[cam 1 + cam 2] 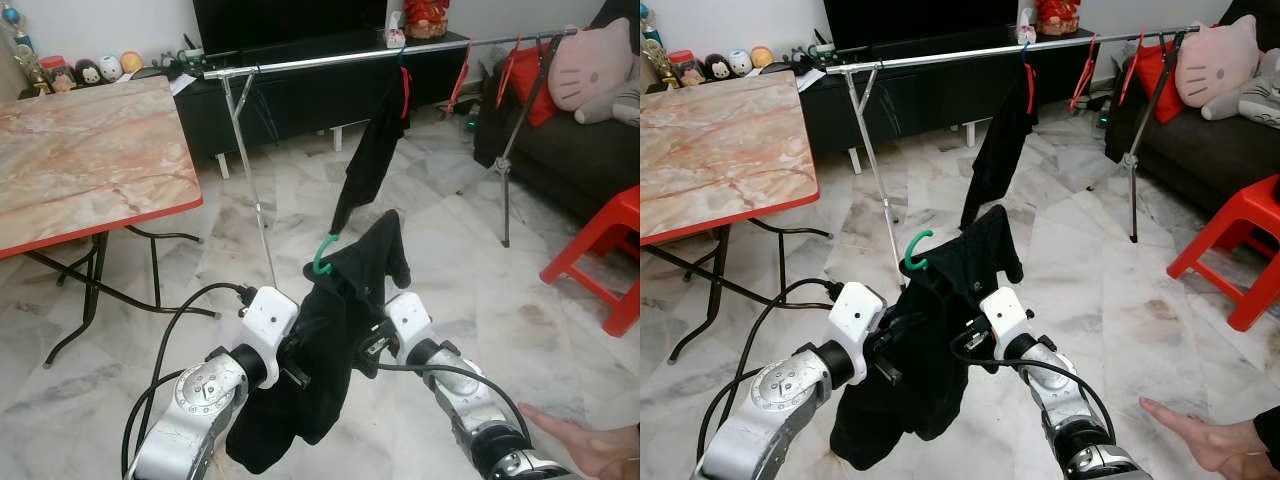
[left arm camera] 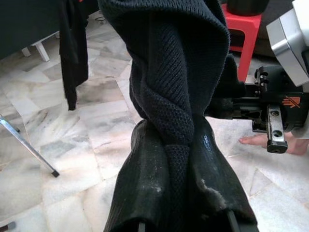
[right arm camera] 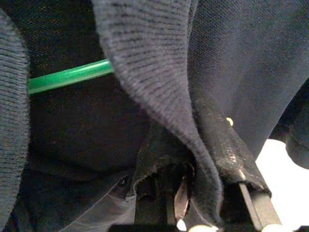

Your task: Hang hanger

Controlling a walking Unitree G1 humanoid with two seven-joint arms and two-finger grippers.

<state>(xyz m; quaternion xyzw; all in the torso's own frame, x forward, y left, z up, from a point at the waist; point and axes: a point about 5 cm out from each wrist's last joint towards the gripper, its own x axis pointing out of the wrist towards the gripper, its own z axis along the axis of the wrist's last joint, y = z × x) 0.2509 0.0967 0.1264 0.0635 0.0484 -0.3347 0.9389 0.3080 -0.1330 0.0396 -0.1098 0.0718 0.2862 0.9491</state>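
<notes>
Across the marble floor point(image 1: 470, 300), a steel clothes rail point(image 1: 330, 60) carries one dark garment on a blue hanger point(image 1: 404, 92). Before it, a black knit garment point(image 1: 335, 330) on the green hanger point(image 1: 322, 255), held between both arms. Left pincer point(image 2: 186, 159) pinching the knit; right pincer point(image 3: 193, 159) likewise pressed on fabric.
</notes>
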